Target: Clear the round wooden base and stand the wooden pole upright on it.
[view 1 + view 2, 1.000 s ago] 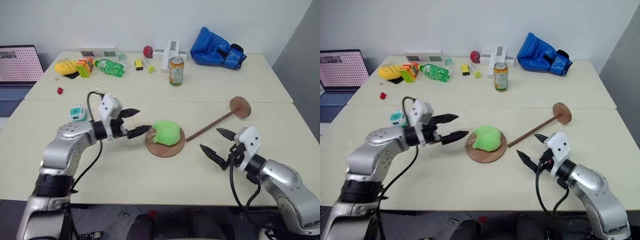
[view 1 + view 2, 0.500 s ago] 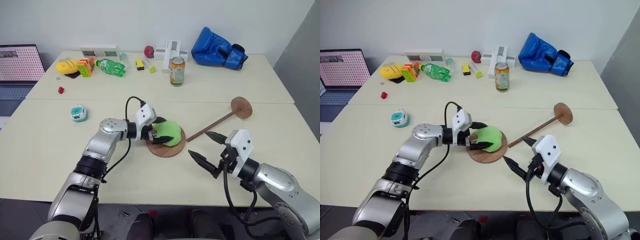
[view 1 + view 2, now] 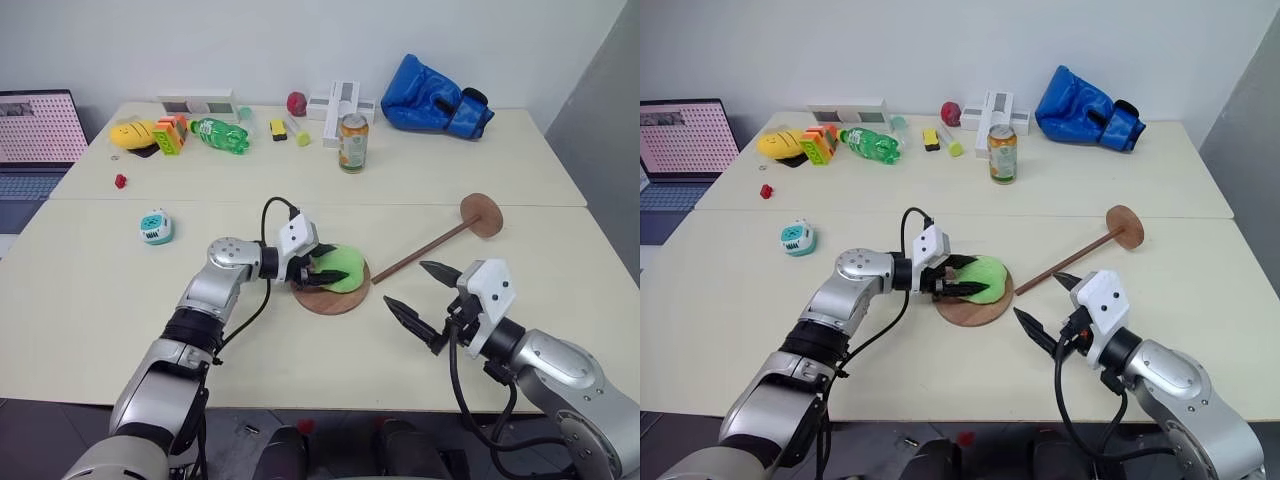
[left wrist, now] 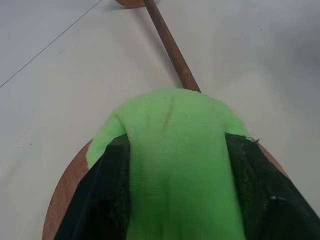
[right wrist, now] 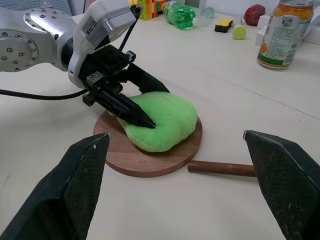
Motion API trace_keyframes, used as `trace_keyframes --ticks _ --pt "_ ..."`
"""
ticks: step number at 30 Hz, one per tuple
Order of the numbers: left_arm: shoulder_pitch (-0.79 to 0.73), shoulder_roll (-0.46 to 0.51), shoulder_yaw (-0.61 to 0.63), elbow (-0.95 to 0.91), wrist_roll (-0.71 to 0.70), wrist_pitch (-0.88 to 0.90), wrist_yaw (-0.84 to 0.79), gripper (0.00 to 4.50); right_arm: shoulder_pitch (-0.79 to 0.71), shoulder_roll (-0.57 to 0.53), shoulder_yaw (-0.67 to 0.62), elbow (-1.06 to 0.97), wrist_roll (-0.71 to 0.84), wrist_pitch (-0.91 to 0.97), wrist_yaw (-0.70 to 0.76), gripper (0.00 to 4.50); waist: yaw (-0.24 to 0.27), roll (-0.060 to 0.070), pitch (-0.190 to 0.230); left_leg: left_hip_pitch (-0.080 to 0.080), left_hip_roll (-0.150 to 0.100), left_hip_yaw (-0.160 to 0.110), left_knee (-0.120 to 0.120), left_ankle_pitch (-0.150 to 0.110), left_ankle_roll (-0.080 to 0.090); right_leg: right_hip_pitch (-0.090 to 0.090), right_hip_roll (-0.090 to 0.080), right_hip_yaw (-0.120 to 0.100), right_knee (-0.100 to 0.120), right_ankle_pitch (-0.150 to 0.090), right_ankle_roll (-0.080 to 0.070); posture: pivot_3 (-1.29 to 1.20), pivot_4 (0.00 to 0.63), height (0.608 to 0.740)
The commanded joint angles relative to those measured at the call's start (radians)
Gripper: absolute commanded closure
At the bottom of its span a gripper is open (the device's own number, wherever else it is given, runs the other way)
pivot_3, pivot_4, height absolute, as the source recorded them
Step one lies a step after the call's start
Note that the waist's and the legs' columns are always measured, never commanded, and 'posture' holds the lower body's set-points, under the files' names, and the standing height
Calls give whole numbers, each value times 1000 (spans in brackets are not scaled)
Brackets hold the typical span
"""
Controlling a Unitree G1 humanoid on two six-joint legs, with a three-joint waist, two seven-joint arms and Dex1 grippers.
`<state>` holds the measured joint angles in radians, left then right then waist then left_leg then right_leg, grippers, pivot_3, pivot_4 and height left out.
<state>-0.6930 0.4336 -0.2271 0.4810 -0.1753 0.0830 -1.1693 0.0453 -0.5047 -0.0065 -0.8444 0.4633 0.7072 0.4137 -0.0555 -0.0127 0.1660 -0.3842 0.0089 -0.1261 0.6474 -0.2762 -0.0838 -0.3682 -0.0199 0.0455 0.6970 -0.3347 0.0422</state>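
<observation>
Left pincer [image 3: 322,268] clamps one green plush [image 3: 338,268] on one base [image 3: 330,298].

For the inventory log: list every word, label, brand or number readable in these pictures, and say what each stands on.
No text can be read in any view.
Drink can: printed label, lettering too blurred to read.
Green plastic bottle: label too small to read.
Laptop screen: a dotted pattern, no legible characters.
Small teal device: markings too small to read.
Blue boxing glove, green plush, round wooden base: no writing visible.
</observation>
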Motion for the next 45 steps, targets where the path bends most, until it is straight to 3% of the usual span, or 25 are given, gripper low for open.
trace_keyframes --ticks 1,8,12,16,21,26,32,38,45 --pt "32 -4 5 -61 -10 47 -7 2934 -47 -8 -24 -20 35 6 7 0 0 0 0 0 0 0 0 0 0 0 0 0 0 0 0 0 150 740" --pt "47 34 56 -114 -18 129 30 4180 -110 -28 8 28 34 9 31 0 -1 0 0 0 0 0 0 0 0 0 0 0 0 0 0 0 150 740" --pt "-21 54 157 -120 -97 238 70 4180 -134 -25 1 28 59 24 29 0 -5 0 0 0 1 -1 0 0 0 0 1 0 1 0 0 0 150 740" --pt "-106 71 287 -18 -109 221 223 4180 -155 -16 24 42 61 17 33 0 -3 -1 0 -1 1 -2 0 0 0 -1 1 -1 0 0 0 0 150 740" --pt "-243 98 419 350 -14 27 649 4180 -224 17 73 65 59 -8 35 0 -8 -1 0 0 0 -1 0 0 0 -1 0 -1 1 0 0 0 150 740" --pt "-316 98 471 606 11 -80 863 4180 -280 47 103 87 52 -16 38 0 -3 -2 0 -2 -1 -2 0 1 -1 -2 -1 -2 0 0 0 0 150 740" --pt "-365 72 494 762 21 -156 957 4180 -359 102 77 67 109 -19 19 0 -2 -3 0 -9 -1 -5 4 2 -4 -6 -1 -5 1 0 0 0 150 740" --pt "-375 45 504 806 29 -172 971 4180 -401 121 75 45 126 9 -8 0 -4 -3 0 -10 -1 -6 7 2 -4 -6 -1 -6 2 0 0 0 150 740" --pt "-362 75 531 788 14 -185 947 2733 -376 113 93 63 117 0 -6 0 -6 -3 0 -10 -1 -6 8 2 -4 -6 -1 -6 3 0 0 0 150 740"
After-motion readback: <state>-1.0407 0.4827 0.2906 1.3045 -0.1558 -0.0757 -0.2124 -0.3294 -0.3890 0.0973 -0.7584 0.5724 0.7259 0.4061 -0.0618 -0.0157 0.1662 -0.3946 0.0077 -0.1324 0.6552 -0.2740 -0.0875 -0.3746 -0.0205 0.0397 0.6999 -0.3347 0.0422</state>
